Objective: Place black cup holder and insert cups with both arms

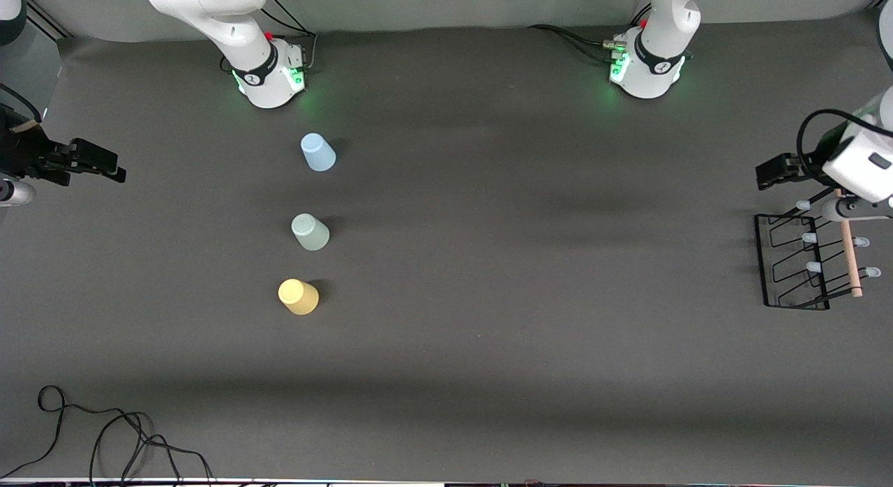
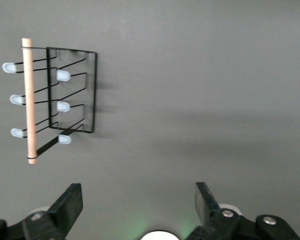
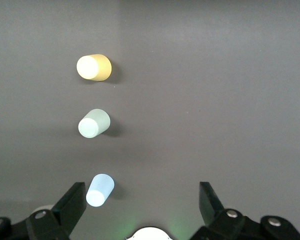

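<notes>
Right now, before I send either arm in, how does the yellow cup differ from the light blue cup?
Colour: the yellow cup is warm yellow, the light blue cup pale blue. Place: the yellow cup stands nearest the front camera in the row of three; the light blue cup stands farthest from it, closest to the right arm's base. The mint green cup stands between them. Shared: both are small tumblers standing upside down on the table, untouched.

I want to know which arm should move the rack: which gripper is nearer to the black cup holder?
Left. The left gripper hangs open high above the black cup holder at its end of the table. The right gripper, also open, is at the table's right-arm end, past the cups.
</notes>
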Action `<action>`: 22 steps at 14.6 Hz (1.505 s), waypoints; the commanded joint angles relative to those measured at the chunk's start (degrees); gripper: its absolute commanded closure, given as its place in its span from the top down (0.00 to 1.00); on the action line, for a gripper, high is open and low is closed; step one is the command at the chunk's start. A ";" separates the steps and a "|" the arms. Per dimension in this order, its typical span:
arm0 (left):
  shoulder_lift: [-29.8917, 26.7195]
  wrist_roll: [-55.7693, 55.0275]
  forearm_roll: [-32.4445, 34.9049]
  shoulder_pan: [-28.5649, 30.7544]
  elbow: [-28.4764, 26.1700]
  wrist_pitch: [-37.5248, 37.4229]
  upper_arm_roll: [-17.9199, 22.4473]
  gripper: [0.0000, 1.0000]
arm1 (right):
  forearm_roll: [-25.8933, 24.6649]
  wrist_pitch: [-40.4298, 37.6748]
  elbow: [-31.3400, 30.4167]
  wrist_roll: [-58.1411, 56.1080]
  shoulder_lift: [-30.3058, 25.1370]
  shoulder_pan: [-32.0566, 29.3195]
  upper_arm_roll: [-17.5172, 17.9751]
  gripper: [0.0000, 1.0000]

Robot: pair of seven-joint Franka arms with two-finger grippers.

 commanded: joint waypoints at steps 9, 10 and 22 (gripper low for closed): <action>3.80 34.64 -0.10 27.12 -9.75 15.98 0.20 1.00 | 0.11 -0.29 -0.51 1.21 -0.93 0.17 0.06 1.00; 4.50 36.22 -0.10 27.21 -9.92 17.46 0.20 1.00 | 0.19 -0.29 -0.51 1.30 -0.93 0.17 0.06 1.00; 10.57 38.43 -3.88 25.98 -17.66 31.79 -0.32 1.00 | 0.11 -0.73 -0.51 1.21 -0.93 0.17 0.06 1.00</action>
